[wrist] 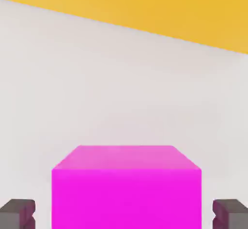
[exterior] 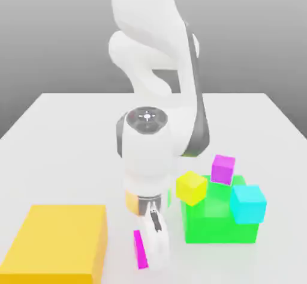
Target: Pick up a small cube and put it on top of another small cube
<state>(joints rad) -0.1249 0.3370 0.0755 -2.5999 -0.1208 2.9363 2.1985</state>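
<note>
- Spreading across the scene is a flat, matte white table (exterior: pixel 66 132), set against a plain grey backdrop that darkens toward the bottom.
- Reaching down over the table's near part is a glossy white robot arm (exterior: pixel 153 96) with rounded joints; its gripper (exterior: pixel 153 241) points at the surface.
- The small plain hot-pink magenta cube (wrist: pixel 127 187) sits on the table between the gripper's two dark grey fingertips (wrist: pixel 18 214). The fingers stand apart, one on each side of the cube with a gap visible on both sides, and hold nothing.
- In the exterior view the cube shows as a pink sliver just beside the gripper, on that view's left.
- A large, flat orange-yellow block (exterior: pixel 57 241) lies near the cube, further to the exterior view's left.
- To the exterior view's right sits a big bright green block (exterior: pixel 219 223), with a small yellow cube (exterior: pixel 191 187), a more violet magenta cube (exterior: pixel 223 169) and a cyan cube (exterior: pixel 248 203) around it; whether they rest on it cannot be told.
</note>
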